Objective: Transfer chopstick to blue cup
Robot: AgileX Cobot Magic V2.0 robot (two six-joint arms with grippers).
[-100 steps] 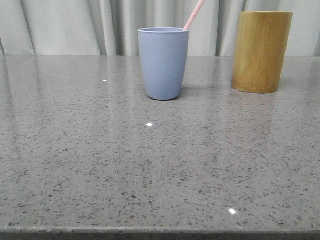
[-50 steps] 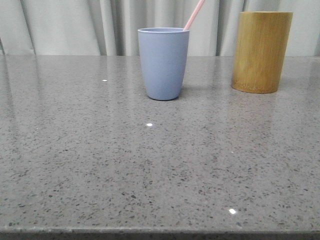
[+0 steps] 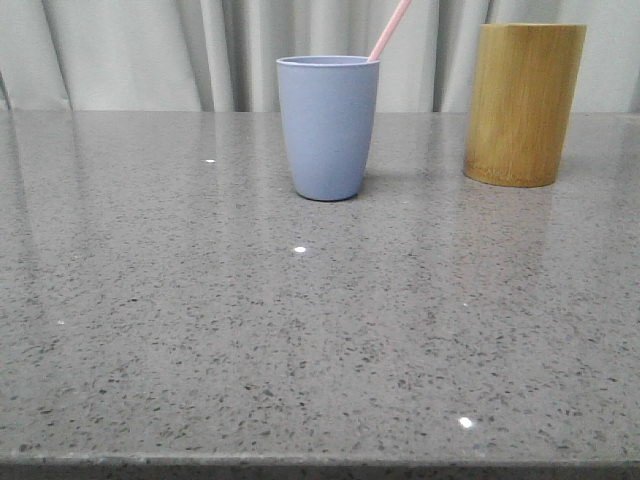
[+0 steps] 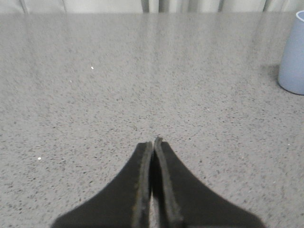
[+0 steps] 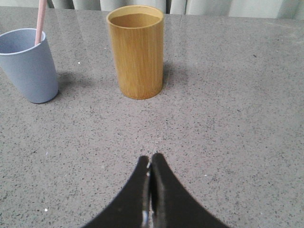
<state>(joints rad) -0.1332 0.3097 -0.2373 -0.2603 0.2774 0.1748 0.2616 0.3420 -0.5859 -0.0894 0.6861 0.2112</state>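
Note:
The blue cup (image 3: 327, 127) stands at the back middle of the table, with a pale pink chopstick (image 3: 389, 30) leaning out of it to the right. The cup (image 5: 28, 65) and the chopstick (image 5: 41, 21) also show in the right wrist view, and the cup's edge (image 4: 293, 59) shows in the left wrist view. My left gripper (image 4: 153, 142) is shut and empty, low over bare table well short of the cup. My right gripper (image 5: 150, 157) is shut and empty, in front of the bamboo holder. Neither gripper shows in the front view.
A tall tan bamboo holder (image 3: 523, 104) stands at the back right, to the right of the cup; it looks empty from above (image 5: 137, 50). The grey speckled table (image 3: 300, 330) ends at a front edge. Curtains hang behind.

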